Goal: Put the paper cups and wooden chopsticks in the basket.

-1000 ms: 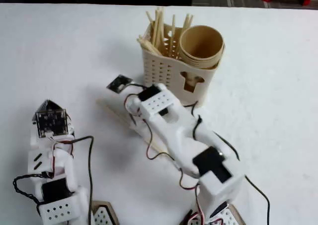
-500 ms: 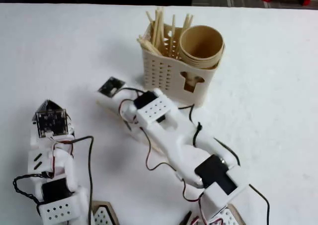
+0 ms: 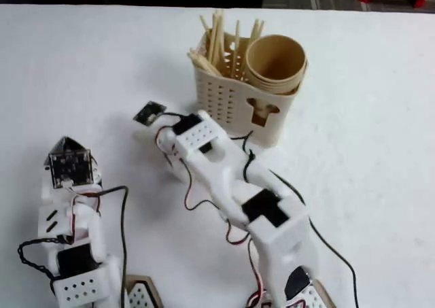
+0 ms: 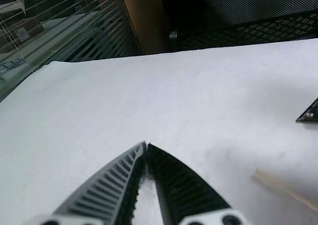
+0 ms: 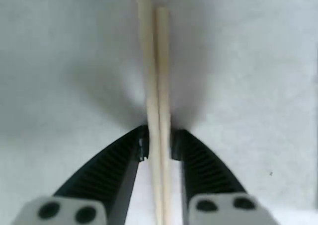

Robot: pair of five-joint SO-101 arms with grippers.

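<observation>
A pair of wooden chopsticks (image 5: 158, 61) lies on the white table, and my right gripper (image 5: 159, 136) is shut on it, one black finger on each side. In the high view the right arm (image 3: 204, 151) stretches to just left of the cream basket (image 3: 231, 104) and covers most of that pair. The basket holds stacked paper cups (image 3: 275, 63) and several upright chopsticks (image 3: 217, 39). My left gripper (image 4: 146, 144) is shut with nothing in it, resting low at the table's front left (image 3: 66, 143). One chopstick end (image 4: 283, 187) lies off to its side.
The basket stands at the back centre of the table (image 3: 367, 117). A dark corner of the right arm's camera (image 4: 310, 113) pokes into the left wrist view. Bare white surface lies to the left and right of the basket.
The right arm has swung its wrist left, away from the basket front, and lowered over the chopsticks on the table. The left arm has not moved.
</observation>
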